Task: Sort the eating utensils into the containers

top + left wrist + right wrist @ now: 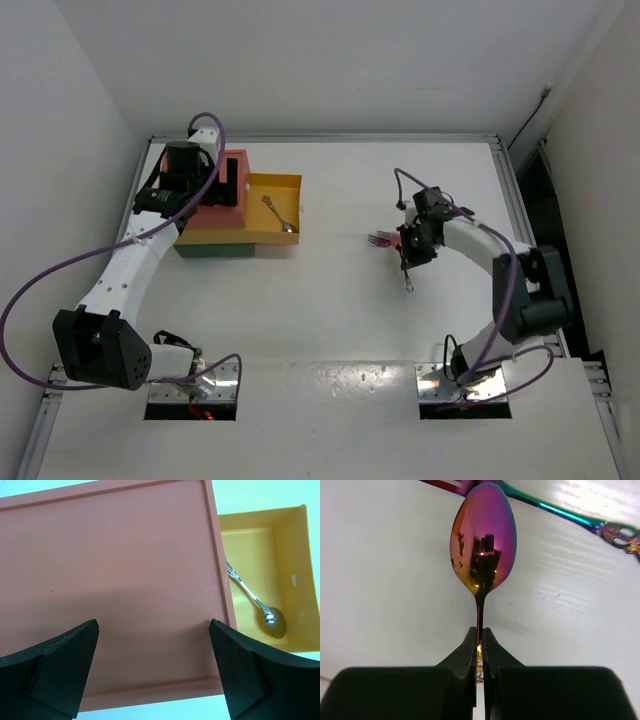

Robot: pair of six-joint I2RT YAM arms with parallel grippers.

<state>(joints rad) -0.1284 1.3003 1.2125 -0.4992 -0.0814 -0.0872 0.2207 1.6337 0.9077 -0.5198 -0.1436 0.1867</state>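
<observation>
The containers (215,238) stand at the far left as one block: red-orange top (115,570), yellow drawer (290,183) pulled out to the right, green bottom. A silver spoon (255,600) lies in the yellow drawer (295,545). My left gripper (154,627) hovers open over the red-orange top with nothing between its fingers. My right gripper (480,632) is shut on the thin handle of a shiny purple-pink spoon (482,545), just above the table at centre right (408,258). Another iridescent utensil (560,512) lies just beyond the spoon's bowl.
A purple fork (380,240) lies on the white table just left of the right gripper. White walls close the table on the left, back and right. Both arm bases sit at the near edge.
</observation>
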